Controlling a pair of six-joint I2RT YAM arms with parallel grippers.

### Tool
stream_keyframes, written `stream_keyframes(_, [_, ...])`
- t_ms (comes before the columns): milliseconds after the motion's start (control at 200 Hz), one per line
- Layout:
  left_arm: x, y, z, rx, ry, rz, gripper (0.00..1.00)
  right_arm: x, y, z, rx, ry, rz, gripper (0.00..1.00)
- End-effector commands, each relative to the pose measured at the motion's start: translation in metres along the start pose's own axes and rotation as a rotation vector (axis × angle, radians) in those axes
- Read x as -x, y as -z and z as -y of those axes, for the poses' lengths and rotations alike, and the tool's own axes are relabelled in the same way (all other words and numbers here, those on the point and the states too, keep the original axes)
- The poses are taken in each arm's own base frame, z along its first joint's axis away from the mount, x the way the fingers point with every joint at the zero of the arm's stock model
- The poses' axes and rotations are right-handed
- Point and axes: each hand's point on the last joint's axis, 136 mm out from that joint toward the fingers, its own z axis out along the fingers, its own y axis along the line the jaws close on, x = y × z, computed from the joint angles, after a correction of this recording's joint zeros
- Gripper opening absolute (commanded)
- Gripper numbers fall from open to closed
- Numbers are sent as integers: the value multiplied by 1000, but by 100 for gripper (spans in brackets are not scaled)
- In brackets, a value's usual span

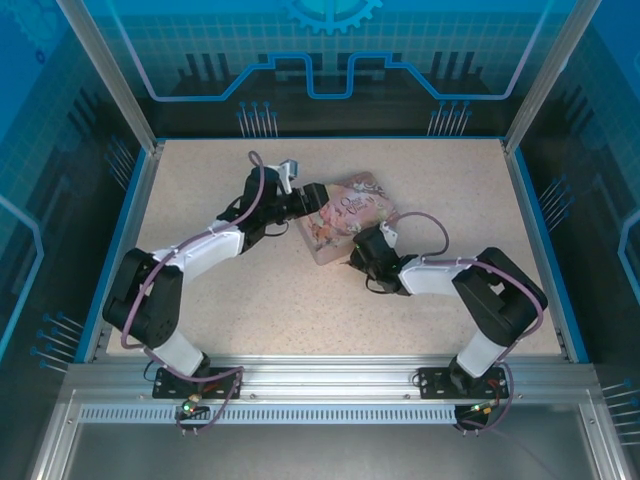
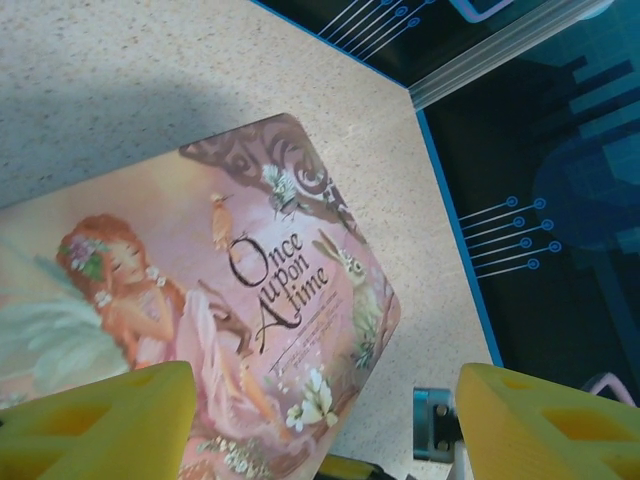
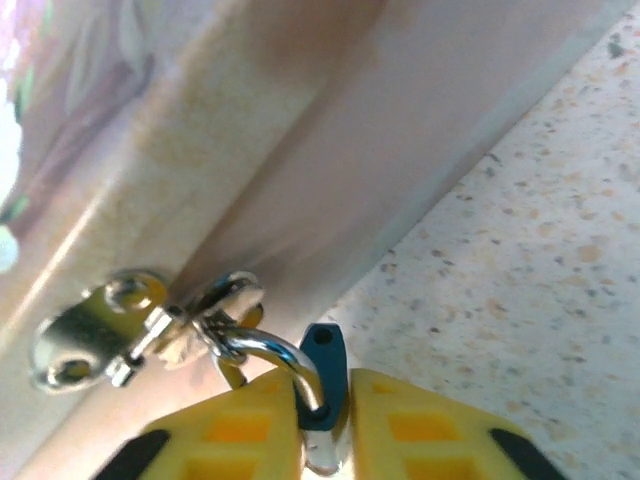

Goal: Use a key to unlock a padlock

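Observation:
In the right wrist view my right gripper [image 3: 325, 405] is opening around the key [image 3: 322, 352], whose dark flat head with a small hole sticks up between the yellow fingers. The padlock's silver shackle [image 3: 270, 350] curves from the fingers into the metal hasp [image 3: 90, 335] on the pink tin's side wall [image 3: 300, 130]. A bit of the padlock's silver body [image 3: 325, 458] shows low between the pads. From above, the right gripper [image 1: 358, 252] sits at the tin's near edge. My left gripper [image 2: 320, 400] is open over the tin's illustrated lid [image 2: 200, 270], at the tin's left end [image 1: 305, 200].
The pink tin [image 1: 350, 212] lies at the middle of the speckled table [image 1: 450, 180]. Blue walls and metal posts [image 1: 108, 75] ring the table. Both arms reach in toward the tin from either side. Open table lies to the right and back.

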Motion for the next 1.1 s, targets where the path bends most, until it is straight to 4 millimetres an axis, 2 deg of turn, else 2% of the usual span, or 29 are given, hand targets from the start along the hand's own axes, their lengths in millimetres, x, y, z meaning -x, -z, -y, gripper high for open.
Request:
stream_keyframes(0, [4, -8, 4, -2, -22, -3, 70, -11, 6, 28, -51, 71, -31, 30])
stream_keyframes(70, [4, -10, 4, -5, -20, -7, 70, -11, 13, 28, -20, 100, -24, 37])
stream_keyframes(175, [5, -13, 4, -6, -22, -11, 70, -13, 23, 32, 25, 151, -7, 54])
stream_keyframes(210, [5, -14, 4, -5, -22, -12, 70, -9, 27, 26, 69, 178, 10, 59])
stream_keyframes(365, [5, -17, 4, -9, -23, -16, 70, -6, 42, 24, 140, 311, 23, 63])
stream_keyframes(415, [6, -17, 4, -7, -24, -17, 70, -8, 47, 16, 215, 363, 15, 63])
stream_keyframes(460, [6, -18, 3, -4, -26, -17, 71, -11, 48, 17, 219, 397, 4, 63])
stream_keyframes(550, [6, -19, 2, 3, -31, -14, 71, -17, 43, 27, 168, 423, -27, 62])
stream_keyframes(690, [4, -22, 1, -5, -23, -24, 71, -27, 36, 23, 198, 442, -49, 62])
stream_keyframes(825, [2, -23, 3, -14, -25, -30, 71, -20, 46, 26, 187, 453, -15, 61])
stream_keyframes(905, [3, -23, 4, -19, -28, -30, 71, -16, 51, 27, 216, 448, -3, 56])
stream_keyframes(1095, [3, -22, 5, -22, -30, -28, 71, -16, 58, 23, 417, 356, -9, 43])
